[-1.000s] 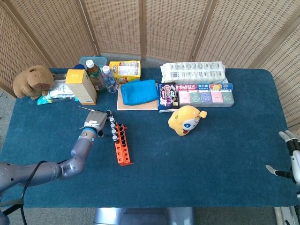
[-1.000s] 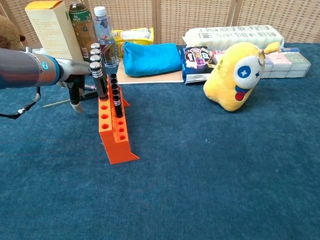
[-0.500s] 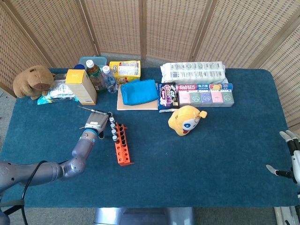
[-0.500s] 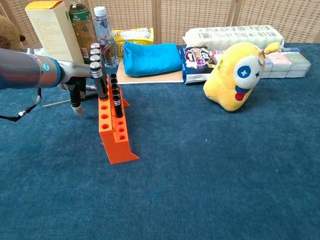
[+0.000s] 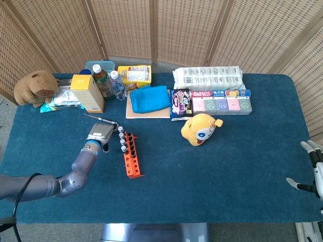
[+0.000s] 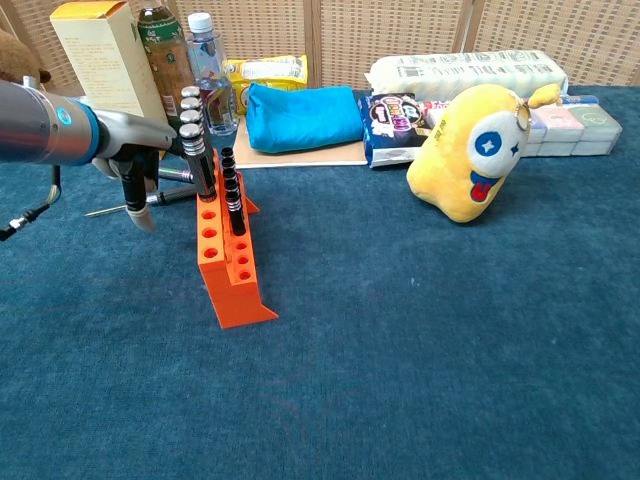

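An orange rack stands left of the table's middle, with several black, silver-capped cylinders upright in its far holes. My left hand hovers just left of the rack's far end and holds nothing. One finger hangs down toward the cloth. A thin metal tool lies on the cloth under and behind that hand. My right hand is at the table's right edge, far from everything, its fingers spread.
A yellow plush toy sits at mid-table. Along the back stand a tan carton, two bottles, a blue pouch, snack packs and a brown plush. The table has a blue cloth.
My left hand and forearm have shifted a little to the left, away from the rack. The thin tool, the rack and the right hand have not moved.
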Controlling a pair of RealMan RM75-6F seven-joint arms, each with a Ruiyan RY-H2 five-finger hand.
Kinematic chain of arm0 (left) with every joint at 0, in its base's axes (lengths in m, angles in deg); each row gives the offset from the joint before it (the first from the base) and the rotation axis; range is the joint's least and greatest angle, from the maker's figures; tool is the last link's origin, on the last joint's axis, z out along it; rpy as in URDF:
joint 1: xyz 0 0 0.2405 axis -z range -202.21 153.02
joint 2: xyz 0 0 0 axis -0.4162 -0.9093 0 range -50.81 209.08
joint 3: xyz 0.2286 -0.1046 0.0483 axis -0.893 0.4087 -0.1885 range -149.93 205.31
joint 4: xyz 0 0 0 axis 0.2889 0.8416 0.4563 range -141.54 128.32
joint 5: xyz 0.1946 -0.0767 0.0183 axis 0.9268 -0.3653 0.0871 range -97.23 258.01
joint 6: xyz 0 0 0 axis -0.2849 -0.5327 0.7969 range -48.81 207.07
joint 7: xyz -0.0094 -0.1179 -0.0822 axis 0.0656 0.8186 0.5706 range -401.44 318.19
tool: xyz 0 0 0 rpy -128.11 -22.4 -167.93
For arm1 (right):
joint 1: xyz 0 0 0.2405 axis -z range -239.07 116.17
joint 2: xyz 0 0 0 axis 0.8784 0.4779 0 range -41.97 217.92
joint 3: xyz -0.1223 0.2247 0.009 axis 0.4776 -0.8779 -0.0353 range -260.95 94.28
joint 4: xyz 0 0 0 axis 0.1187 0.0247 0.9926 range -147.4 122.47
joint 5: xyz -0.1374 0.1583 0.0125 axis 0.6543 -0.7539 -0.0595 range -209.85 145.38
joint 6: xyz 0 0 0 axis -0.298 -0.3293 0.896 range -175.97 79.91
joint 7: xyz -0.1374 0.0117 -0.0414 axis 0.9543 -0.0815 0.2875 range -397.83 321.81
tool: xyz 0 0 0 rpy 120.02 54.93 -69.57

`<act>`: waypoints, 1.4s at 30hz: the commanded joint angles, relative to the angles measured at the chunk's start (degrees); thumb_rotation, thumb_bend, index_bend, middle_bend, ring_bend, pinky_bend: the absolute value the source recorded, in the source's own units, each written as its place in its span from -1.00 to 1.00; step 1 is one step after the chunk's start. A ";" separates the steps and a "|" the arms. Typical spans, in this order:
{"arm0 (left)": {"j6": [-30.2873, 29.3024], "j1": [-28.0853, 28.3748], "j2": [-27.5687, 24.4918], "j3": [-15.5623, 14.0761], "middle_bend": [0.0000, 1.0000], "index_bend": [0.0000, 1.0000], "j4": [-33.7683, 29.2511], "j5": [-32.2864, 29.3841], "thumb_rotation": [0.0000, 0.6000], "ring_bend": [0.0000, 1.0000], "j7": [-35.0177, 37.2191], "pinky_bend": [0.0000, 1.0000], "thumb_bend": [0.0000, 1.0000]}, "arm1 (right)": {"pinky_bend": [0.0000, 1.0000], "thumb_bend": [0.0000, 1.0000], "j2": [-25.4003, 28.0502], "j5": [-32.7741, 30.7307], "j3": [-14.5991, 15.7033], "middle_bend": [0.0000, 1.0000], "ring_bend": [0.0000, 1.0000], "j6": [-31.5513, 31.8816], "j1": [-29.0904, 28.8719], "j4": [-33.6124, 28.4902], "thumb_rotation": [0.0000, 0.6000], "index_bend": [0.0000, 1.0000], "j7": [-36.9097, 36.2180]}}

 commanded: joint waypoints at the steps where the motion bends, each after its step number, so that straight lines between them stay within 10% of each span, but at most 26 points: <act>1: -0.34 -0.44 -1.90 0.89 1.00 -0.73 -1.78 1.67 1.00 1.00 1.95 1.00 -0.64 | -1.00 -1.00 -0.01 -0.01 0.00 -0.90 -0.99 -0.06 -0.03 0.04 1.00 -0.81 0.00; 42: 1.66 4.51 5.93 -0.85 1.00 -0.73 7.43 -3.89 1.00 1.00 -0.37 1.00 -0.63 | -1.00 -1.00 -0.23 -0.40 0.00 -0.90 -0.99 -0.56 -0.31 0.23 1.00 -0.81 0.34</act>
